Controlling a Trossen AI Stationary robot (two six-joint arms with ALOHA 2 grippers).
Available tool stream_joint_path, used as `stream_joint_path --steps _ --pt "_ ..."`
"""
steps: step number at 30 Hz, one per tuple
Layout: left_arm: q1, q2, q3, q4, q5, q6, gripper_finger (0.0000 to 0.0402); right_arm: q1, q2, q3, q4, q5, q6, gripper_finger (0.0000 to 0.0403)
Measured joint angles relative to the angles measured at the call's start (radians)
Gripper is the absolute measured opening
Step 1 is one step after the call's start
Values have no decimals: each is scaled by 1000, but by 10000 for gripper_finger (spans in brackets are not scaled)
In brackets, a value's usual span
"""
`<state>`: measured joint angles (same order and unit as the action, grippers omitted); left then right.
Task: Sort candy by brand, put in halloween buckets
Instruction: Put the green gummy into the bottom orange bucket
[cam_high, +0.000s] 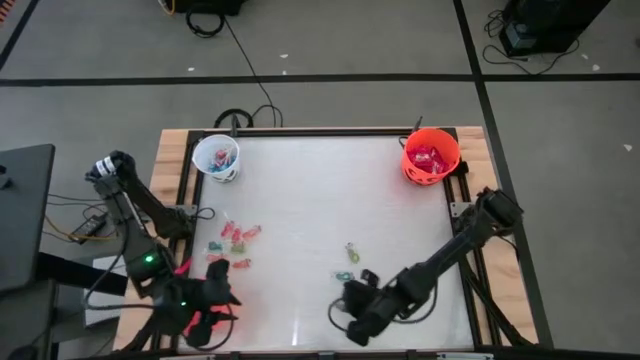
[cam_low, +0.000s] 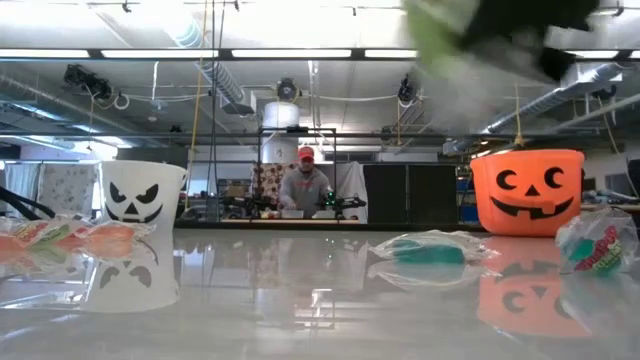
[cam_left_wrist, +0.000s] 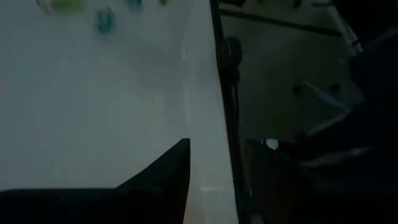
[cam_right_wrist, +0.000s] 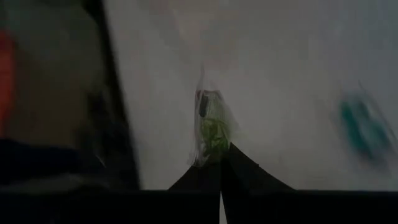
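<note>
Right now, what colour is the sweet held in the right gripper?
Green, in a clear wrapper, pinched by the right gripper. The right wrist view shows it best.

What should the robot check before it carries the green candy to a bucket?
1. Right pincer shut on the green candy: ok, the wrapper sits pinched between its tips.
2. Candy lifted off the table: ok, it is up in the air.
3. White bucket upright and open: ok, candy already inside.
4. Orange bucket upright and open: ok, red packets inside.
5. Third bucket for the green brand: not ok, only two in view.
6. Left pincer out of the way: ok, near the table's front left edge, away from both buckets.
</note>
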<state>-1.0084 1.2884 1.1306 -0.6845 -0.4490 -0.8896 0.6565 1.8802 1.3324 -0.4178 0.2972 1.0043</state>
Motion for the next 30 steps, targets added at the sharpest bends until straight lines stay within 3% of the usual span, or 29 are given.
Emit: stream_joint_path --steps 9,30 --pt "128 2 -25 138 2 195 156 -124 0 24 270 21 -170 5" --pt "367 72 -25 408 42 414 156 -223 -1 24 552 -11 -337 4"
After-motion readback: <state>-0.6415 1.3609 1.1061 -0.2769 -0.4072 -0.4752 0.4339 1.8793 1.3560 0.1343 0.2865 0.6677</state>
